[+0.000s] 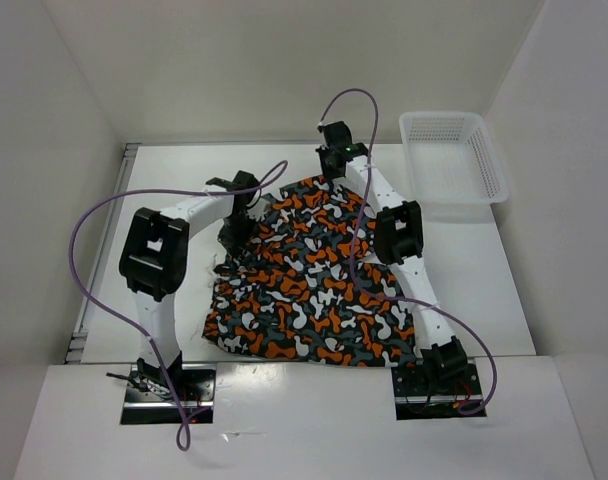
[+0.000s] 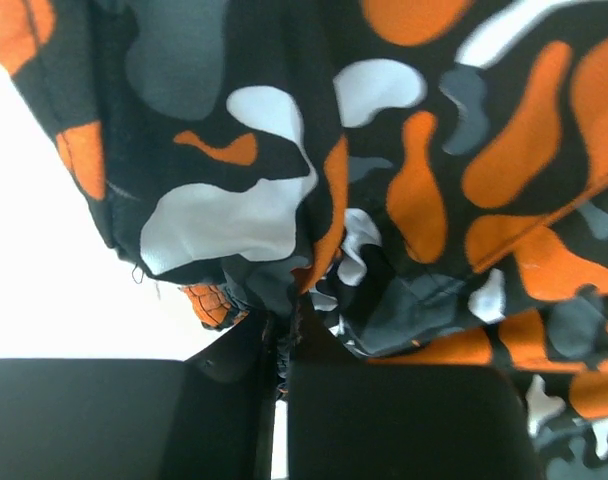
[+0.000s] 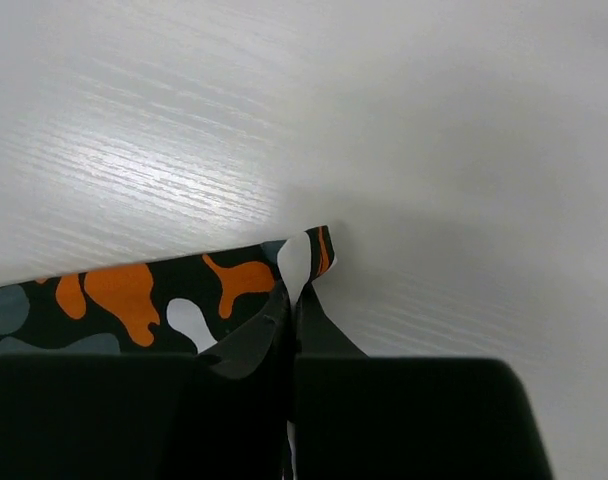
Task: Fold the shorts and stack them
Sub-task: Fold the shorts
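Observation:
The shorts (image 1: 309,280), in an orange, black, grey and white blotchy print, lie spread on the white table (image 1: 184,170). My left gripper (image 1: 234,232) is shut on a bunched fold at the shorts' left edge; the left wrist view shows the cloth (image 2: 404,180) pinched between the black fingers (image 2: 384,420). My right gripper (image 1: 329,170) is shut on the far corner of the shorts; the right wrist view shows that corner (image 3: 304,255) held just above the table.
A white plastic mesh basket (image 1: 454,155) stands at the back right. White walls enclose the table on the left, back and right. Purple cables loop over both arms.

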Controlling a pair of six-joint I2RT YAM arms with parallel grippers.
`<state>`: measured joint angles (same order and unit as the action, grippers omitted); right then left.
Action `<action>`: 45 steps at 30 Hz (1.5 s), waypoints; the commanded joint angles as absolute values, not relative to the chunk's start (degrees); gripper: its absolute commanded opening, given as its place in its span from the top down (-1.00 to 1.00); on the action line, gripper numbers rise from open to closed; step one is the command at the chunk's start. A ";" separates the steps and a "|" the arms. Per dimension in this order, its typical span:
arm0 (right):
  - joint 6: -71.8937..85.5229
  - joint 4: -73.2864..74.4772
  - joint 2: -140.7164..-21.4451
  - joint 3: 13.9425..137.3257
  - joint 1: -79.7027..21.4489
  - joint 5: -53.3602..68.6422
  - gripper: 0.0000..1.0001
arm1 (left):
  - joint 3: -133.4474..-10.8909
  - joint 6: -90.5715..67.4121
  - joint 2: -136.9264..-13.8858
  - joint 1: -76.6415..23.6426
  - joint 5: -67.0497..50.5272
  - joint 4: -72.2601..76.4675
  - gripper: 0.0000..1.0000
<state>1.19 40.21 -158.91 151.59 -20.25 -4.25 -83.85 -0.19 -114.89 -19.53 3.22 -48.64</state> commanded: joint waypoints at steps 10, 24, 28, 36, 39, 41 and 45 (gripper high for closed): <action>0.53 44.47 -151.02 163.39 -16.52 -9.76 1.00 | -108.52 0.00 -121.11 -6.59 12.30 -42.71 1.00; -6.59 51.15 -127.74 141.52 -16.00 9.48 1.00 | -91.60 0.00 -105.40 -5.46 12.04 -36.57 1.00; -12.63 48.62 -114.21 118.59 -19.85 12.83 1.00 | -84.48 0.00 -100.12 -2.38 9.85 -36.56 1.00; -23.55 30.59 -80.78 70.52 -35.41 7.82 1.00 | -72.43 0.00 -91.24 -1.05 8.53 -35.34 1.00; -24.16 30.59 -77.26 66.03 -36.64 7.82 1.00 | -69.61 0.00 -89.04 -0.53 8.53 -34.63 1.00; -25.48 30.58 -76.21 64.78 -36.65 8.52 1.00 | -68.91 0.00 -87.11 0.00 8.00 -34.63 1.00; -30.31 30.59 -75.67 60.49 -40.06 7.83 0.95 | -66.54 0.00 -81.49 0.00 7.38 -35.86 1.00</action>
